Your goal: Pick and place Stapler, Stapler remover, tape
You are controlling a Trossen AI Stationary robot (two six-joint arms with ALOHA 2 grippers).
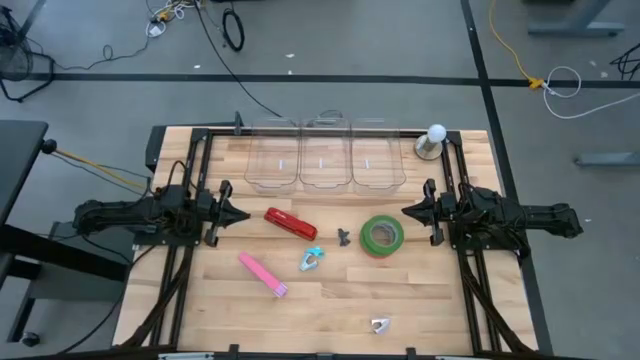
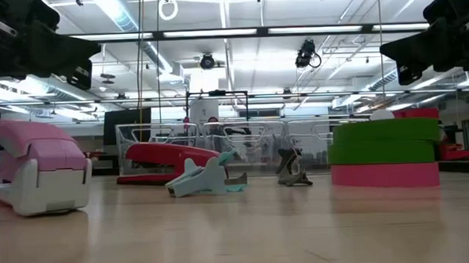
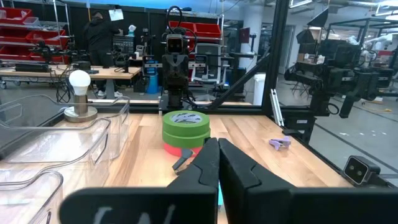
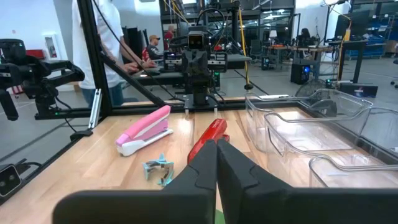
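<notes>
A red stapler (image 1: pixel 290 223) lies flat at mid-table, and a pink stapler (image 1: pixel 263 273) lies nearer the front. Between them and the tape rest a teal staple remover (image 1: pixel 311 259) and a dark one (image 1: pixel 344 236). A pale one (image 1: pixel 379 325) lies near the front edge. The green tape roll (image 1: pixel 382 235) sits stacked on the red roll (image 2: pixel 385 175). My left gripper (image 1: pixel 240 213) hovers shut, left of the red stapler. My right gripper (image 1: pixel 405 211) hovers shut, right of the tape. Both point toward the table's middle and hold nothing.
Three clear plastic bins (image 1: pixel 325 158) stand in a row at the table's far side. A white bulb on a round base (image 1: pixel 434 140) stands at the far right. Black frame rails (image 1: pixel 190 170) run along the table's left and right sides.
</notes>
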